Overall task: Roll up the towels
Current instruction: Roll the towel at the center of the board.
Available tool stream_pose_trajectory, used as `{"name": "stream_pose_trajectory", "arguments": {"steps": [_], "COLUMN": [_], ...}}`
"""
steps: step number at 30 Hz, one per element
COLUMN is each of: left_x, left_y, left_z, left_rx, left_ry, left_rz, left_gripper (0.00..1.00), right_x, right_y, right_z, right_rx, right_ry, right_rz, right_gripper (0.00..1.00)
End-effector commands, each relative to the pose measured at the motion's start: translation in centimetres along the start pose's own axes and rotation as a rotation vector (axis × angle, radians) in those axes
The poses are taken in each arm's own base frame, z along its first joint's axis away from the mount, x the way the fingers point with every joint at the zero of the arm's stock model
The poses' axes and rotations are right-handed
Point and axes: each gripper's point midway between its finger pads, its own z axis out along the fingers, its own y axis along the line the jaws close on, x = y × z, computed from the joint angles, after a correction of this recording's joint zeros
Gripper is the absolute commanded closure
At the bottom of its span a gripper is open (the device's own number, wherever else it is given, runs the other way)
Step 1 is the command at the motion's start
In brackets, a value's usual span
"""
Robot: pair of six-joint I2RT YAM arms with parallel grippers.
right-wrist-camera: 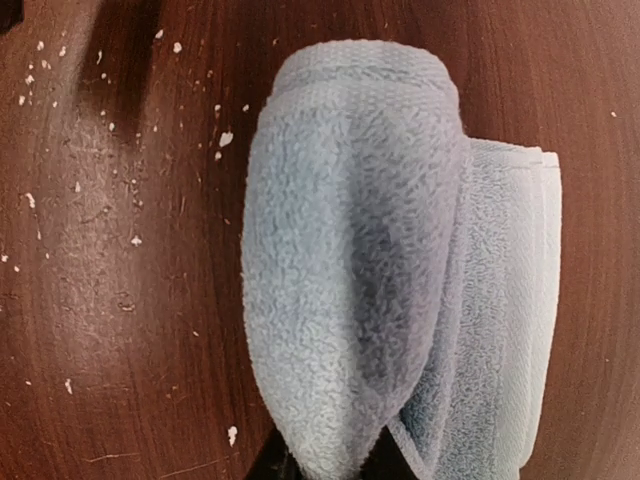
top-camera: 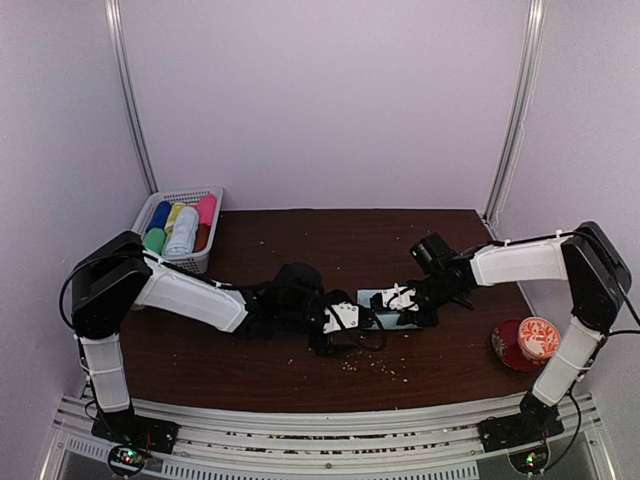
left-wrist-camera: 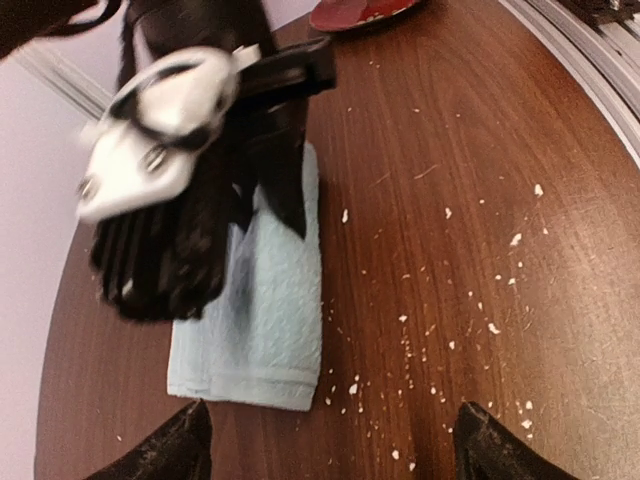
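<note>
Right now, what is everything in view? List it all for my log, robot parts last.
towel: one seen, pale blue, table centre between the grippers, partly folded over
basket: one, white, back left of the table
rolls: about six, blue, yellow, pink, green, red and whitish, in the basket
plate: one, red, near right of the table
round item: one, red and white, on the plate; kind unclear
crumbs: many, pale, scattered on the near table
table: one, dark brown wood
left gripper: black, open, at the towel's end
right gripper: black and white, pinching a fold of the towel
</note>
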Motion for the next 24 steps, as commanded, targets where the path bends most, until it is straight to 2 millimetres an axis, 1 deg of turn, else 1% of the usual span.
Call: {"name": "stream_pose_trajectory", "arguments": {"steps": [1,6,10,13,17,20,24], "left_x": [-2.6,-2.6,-1.6,-0.8,0.2,0.7,0.4], "left_y": [1.2,0.8,0.8,1.1,1.4,1.8,2.3], "left_z": [0.3,1.5,2.8,3.5,4.3,4.7,4.5], "left_rx": [-0.138,-0.158,-0.165,-0.183,-0.200,-0.220,-0.255], "left_ry": [-0.078,-0.050,-0.002,0.031,0.077,0.101,0.087], "left_rz": [0.173,0.235,0.265,0.285,0.309,0.316,0.327], "left_gripper": [0.17,0.21,0.23,0.24,0.26,0.28,0.29], "right_x": [0.7,1.1,1.4,1.7,1.8,1.5,1.5], "right_y": [2.7,2.6,2.3,2.5,2.6,2.6,2.7], "right_z": [0.7,1.5,2.0,2.3,2.5,2.3,2.3], "right_rx": [-0.234,-0.349,-0.424,-0.498,-0.547,-0.571,-0.592], "right_ry": [0.051,0.099,0.148,0.176,0.194,0.190,0.197], "right_rz": [0.096,0.148,0.189,0.211,0.218,0.218,0.215], "right_gripper": [0.90,0.89,0.88,0.88,0.88,0.89,0.89]}}
